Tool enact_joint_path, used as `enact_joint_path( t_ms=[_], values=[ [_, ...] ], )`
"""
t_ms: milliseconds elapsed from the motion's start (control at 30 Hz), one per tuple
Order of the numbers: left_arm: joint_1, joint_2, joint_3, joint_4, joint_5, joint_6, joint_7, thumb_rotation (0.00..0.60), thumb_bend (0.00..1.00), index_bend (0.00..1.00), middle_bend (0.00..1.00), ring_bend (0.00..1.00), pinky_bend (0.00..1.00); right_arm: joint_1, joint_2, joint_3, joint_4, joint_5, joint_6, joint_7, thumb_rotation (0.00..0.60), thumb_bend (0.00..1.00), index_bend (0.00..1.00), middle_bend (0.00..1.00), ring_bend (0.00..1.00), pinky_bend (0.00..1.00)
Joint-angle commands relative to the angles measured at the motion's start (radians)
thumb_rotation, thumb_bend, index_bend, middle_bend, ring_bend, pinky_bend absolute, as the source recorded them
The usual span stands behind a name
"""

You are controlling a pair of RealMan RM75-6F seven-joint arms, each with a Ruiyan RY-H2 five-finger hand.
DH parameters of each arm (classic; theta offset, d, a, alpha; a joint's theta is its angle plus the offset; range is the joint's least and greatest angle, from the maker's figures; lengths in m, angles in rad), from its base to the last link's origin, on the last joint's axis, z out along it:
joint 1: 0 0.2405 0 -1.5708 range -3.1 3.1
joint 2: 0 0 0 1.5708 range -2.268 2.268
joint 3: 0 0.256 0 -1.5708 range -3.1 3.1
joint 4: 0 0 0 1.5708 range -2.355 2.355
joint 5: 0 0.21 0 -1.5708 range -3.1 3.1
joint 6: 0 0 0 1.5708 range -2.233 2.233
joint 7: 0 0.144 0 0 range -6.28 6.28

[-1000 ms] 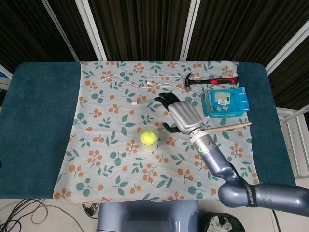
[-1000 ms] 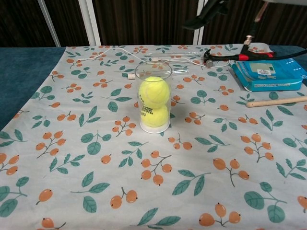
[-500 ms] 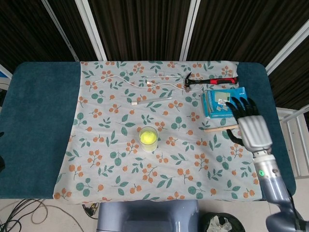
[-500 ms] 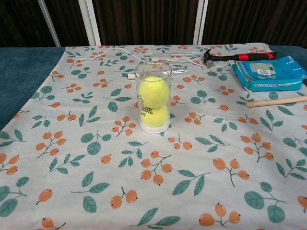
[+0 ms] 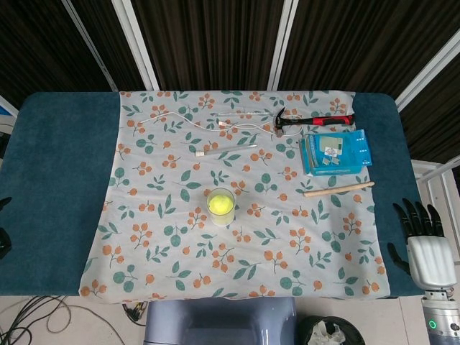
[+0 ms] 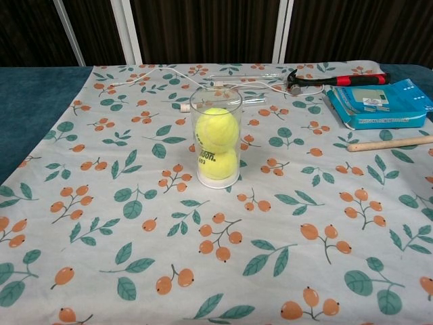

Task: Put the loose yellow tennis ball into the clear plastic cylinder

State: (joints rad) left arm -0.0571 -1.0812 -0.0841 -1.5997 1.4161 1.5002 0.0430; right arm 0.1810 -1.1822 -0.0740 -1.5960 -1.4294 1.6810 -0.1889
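Note:
The clear plastic cylinder [image 5: 221, 207] stands upright near the middle of the floral cloth. In the chest view the cylinder [image 6: 216, 137] holds two yellow tennis balls, the upper ball [image 6: 217, 128] stacked on the lower one [image 6: 218, 163]. No loose ball lies on the cloth. My right hand [image 5: 425, 243] hangs off the table's near right corner, far from the cylinder, with its fingers spread and nothing in it. A few dark fingertips [image 5: 3, 243] at the left edge of the head view look like my left hand; how it is held is hidden.
A red-handled hammer [image 5: 316, 120] and a white cable [image 5: 194, 118] lie along the far side. A blue box [image 5: 336, 152] and a wooden stick [image 5: 338, 189] lie at the right. The floral cloth [image 5: 165, 237] covers a teal table [image 5: 57, 180].
My right hand has pulled away from beside the cylinder, moving right and toward the near edge, off the table. The cylinder and its balls have not moved.

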Motion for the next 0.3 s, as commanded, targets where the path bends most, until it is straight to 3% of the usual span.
enact_joint_path(
  t_ms=[33, 300],
  values=[
    [-0.008, -0.011, 0.006, 0.015, 0.020, -0.005, -0.010, 0.600, 0.77, 0.18, 0.03, 0.00, 0.04, -0.005, 0.000, 0.010, 0.007, -0.008, -0.021, 0.004, 0.600, 0.41, 0.10, 0.07, 0.02, 0.00],
    [-0.017, -0.021, 0.016, 0.031, 0.041, -0.014, -0.016, 0.600, 0.77, 0.18, 0.03, 0.00, 0.04, -0.021, 0.003, 0.032, 0.002, -0.040, -0.031, 0.005, 0.600, 0.41, 0.10, 0.07, 0.02, 0.00]
  ],
)
